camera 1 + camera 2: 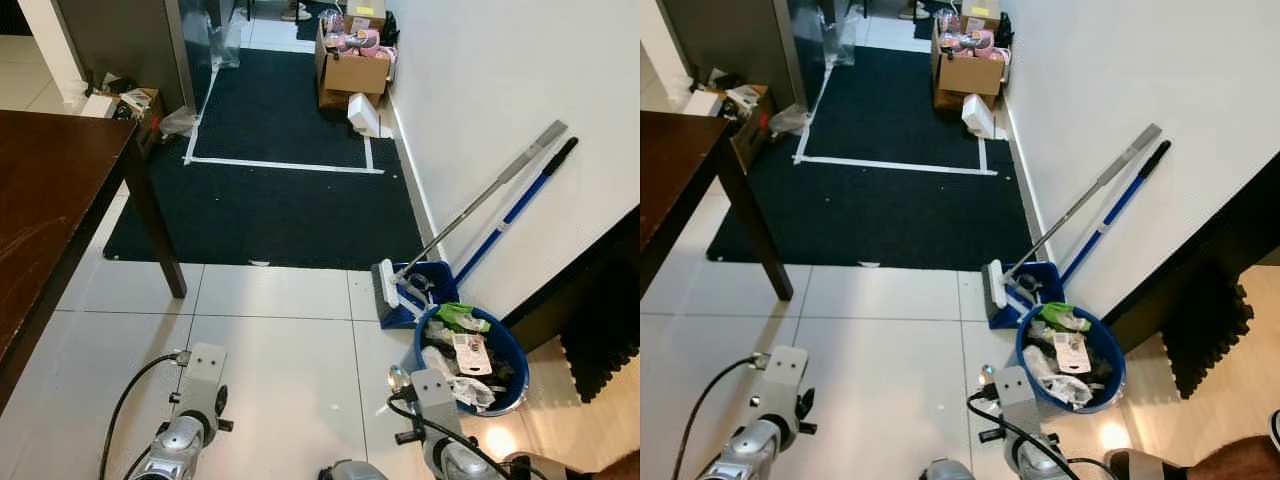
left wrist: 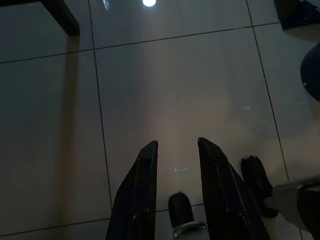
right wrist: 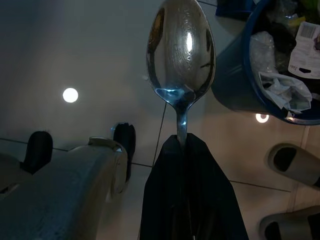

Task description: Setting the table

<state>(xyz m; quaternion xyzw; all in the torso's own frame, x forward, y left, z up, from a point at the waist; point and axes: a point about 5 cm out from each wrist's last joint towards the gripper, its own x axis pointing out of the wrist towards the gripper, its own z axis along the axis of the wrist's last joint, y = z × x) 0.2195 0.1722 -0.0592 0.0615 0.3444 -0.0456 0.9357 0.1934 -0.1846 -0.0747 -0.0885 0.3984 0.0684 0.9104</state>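
Note:
A silver spoon (image 3: 181, 55) sticks out bowl-first from my right gripper (image 3: 182, 142), whose fingers are shut on its handle. The spoon's bowl (image 1: 397, 378) also glints above my right arm low in the eye views. My left gripper (image 2: 177, 146) hangs over bare floor tiles, open, with nothing between its fingers. The dark wooden table (image 1: 45, 200) stands at the left, its top bare where it is in view.
A blue bucket (image 1: 508, 352) full of rubbish sits by the right wall, with a dustpan (image 1: 432, 285) and a mop and broom leaning there. A dark rug (image 1: 270, 190) lies ahead, and cardboard boxes (image 1: 352, 70) stand at the far end. A table leg (image 1: 160, 235) stands on the tiles.

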